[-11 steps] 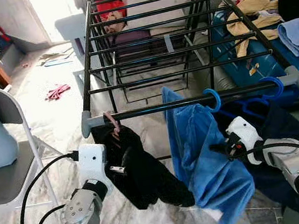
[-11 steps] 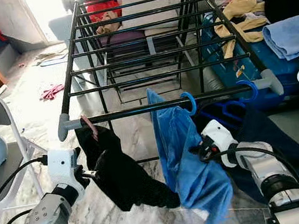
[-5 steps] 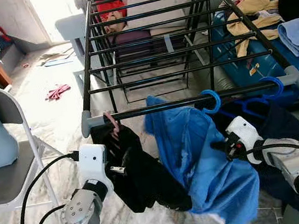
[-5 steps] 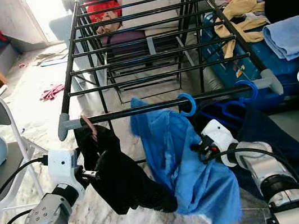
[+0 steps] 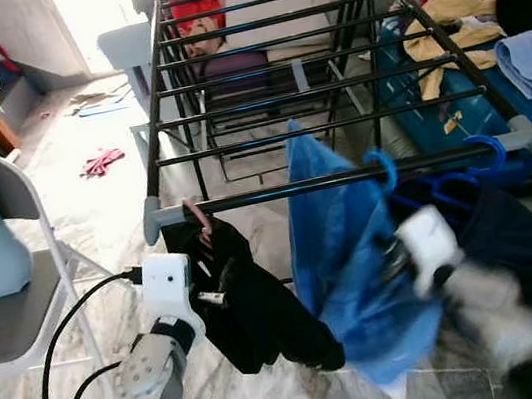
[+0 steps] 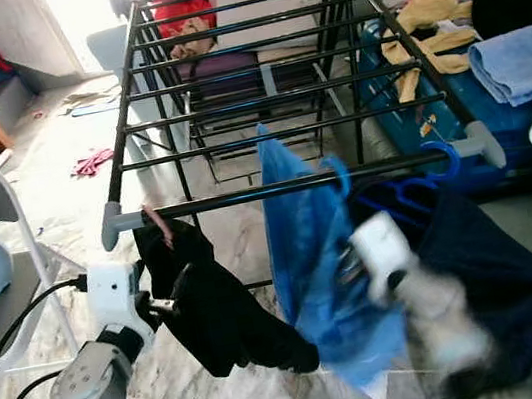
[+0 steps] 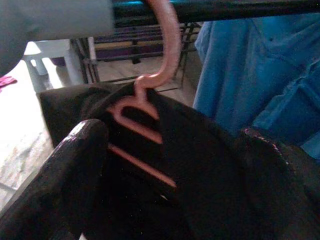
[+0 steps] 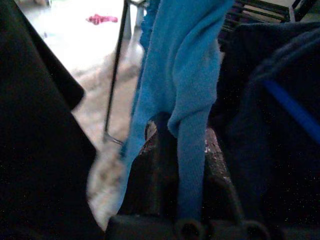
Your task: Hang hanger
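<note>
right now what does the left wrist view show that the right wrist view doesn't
Left wrist view: a pink hanger hooked over the rack's black front bar, carrying a black garment.

Right wrist view: a fold of the blue garment pinched between the right gripper jaws, with a dark navy garment beside it.

Both: the blue garment and black cloth.

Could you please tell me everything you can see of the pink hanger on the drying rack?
The pink hanger looks like thin, smooth plastic. Its hook curves over the near black rail of the drying rack, close to the grey corner joint at the robot's left. Below the neck, slim bars run under a black garment draped on it. The left pincer sits at that garment, fingers spread either side; whether they touch the hanger is unclear.
</note>
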### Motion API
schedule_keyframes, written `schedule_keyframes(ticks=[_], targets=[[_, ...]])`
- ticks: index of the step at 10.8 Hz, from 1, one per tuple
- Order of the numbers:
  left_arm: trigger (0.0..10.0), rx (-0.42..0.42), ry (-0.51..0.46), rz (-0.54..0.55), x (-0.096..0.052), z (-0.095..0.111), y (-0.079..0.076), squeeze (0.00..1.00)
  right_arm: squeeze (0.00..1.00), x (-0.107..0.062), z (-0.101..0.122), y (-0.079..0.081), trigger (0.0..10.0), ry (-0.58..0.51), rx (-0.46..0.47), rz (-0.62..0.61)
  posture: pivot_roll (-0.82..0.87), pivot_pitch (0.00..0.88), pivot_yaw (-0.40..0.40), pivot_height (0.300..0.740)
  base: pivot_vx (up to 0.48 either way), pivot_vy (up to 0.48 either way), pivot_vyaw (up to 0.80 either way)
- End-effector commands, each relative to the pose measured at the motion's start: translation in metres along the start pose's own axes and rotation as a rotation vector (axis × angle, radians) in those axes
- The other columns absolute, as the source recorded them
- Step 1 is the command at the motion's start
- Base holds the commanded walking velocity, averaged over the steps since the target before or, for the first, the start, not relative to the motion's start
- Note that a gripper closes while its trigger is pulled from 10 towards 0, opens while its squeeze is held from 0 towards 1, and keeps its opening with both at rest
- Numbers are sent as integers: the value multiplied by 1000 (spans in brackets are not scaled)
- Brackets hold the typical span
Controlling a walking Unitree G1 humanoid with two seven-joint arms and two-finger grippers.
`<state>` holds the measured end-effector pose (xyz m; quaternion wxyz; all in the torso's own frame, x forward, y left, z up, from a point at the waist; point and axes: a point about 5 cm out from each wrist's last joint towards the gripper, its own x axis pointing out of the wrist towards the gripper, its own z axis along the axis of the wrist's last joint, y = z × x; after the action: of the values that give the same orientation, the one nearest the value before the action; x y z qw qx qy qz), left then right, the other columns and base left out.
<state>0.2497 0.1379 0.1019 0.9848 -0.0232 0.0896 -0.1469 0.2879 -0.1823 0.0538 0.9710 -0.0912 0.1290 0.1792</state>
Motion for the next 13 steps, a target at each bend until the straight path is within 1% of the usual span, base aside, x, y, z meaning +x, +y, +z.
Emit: schedule_keyframes(ticks=[1,2,3,4,5,7,9,13], targets=[[10000,12,3,3,1,-1,0,0,0,-3,17,3,10000,-46,7,-11,-71,0,58,740,0,0,0],[10000,16,0,5,3,-2,-2,0,0,-12,13,8,10000,-36,27,-18,-83,0,47,740,0,0,0],[10000,16,-3,8,5,-3,-3,0,0,-22,9,13,10000,-21,27,-30,-95,0,33,740,0,0,0],[10000,13,-10,11,7,-4,-5,0,0,-32,4,22,10000,18,3,-5,-101,0,23,740,0,0,0],[10000,12,-17,10,8,-4,-6,0,0,-35,1,25,10000,36,-32,10,-102,0,16,740,0,0,0],[10000,27,-37,21,12,-3,-8,0,0,-35,1,31,10000,58,-30,16,-105,0,7,740,0,0,0],[10000,26,-40,23,13,-4,-9,0,0,-32,5,30,10000,58,-38,16,-105,0,2,740,0,0,0],[10000,27,-39,30,13,-6,-8,0,0,-33,5,30,10000,70,-41,27,-110,0,-1,740,-279,0,0]])
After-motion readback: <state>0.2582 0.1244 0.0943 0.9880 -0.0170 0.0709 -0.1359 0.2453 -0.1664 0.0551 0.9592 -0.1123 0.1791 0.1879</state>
